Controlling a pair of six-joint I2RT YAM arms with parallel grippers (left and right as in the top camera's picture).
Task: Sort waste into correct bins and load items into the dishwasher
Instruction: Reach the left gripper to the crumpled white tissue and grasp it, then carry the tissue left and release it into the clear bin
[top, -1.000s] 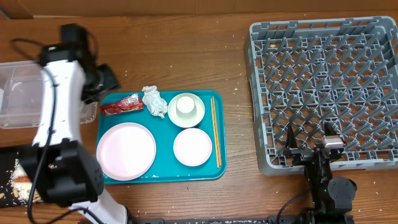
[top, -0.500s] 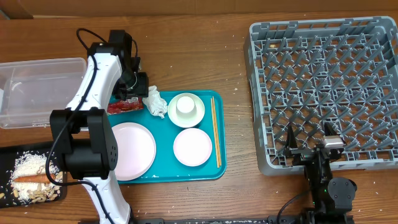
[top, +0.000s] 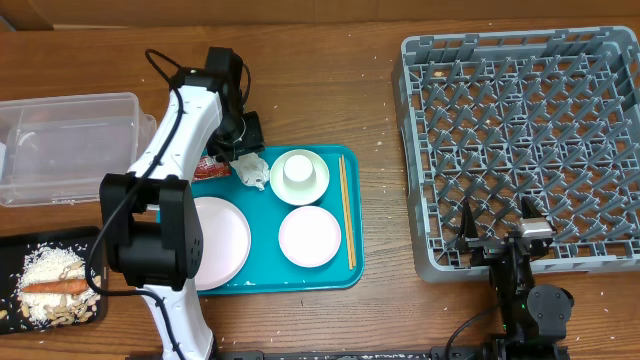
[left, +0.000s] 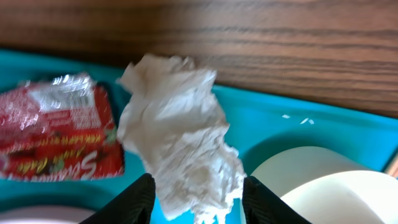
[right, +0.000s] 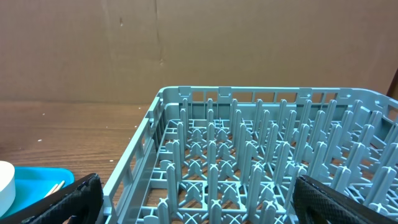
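My left gripper (top: 243, 152) is open over the back left of the teal tray, its fingers (left: 198, 202) straddling the crumpled white tissue ball (left: 177, 127), which also shows in the overhead view (top: 252, 171). The red snack wrapper (left: 56, 134) lies just left of the tissue, partly under the arm in the overhead view (top: 208, 168). Rice crumbs and the orange stick (top: 55, 286) lie in the black tray (top: 12, 250). The clear tub (top: 65, 145) stands at the far left. My right gripper (top: 497, 228) is open and empty at the front edge of the grey rack (top: 525, 140), and its wrist view looks across that rack (right: 249, 162).
The teal tray (top: 355, 270) holds the pink plate (top: 225, 240), a white plate (top: 310, 236), a cup on a small plate (top: 300, 175) and chopsticks (top: 345, 210). My left arm crosses the tray's left side. Bare wood lies between the tray and the rack.
My left arm has swung right from the clear tub to the tray's back left, and its open gripper now sits over the tissue. The black tray has come more fully into view. The right arm has not moved.
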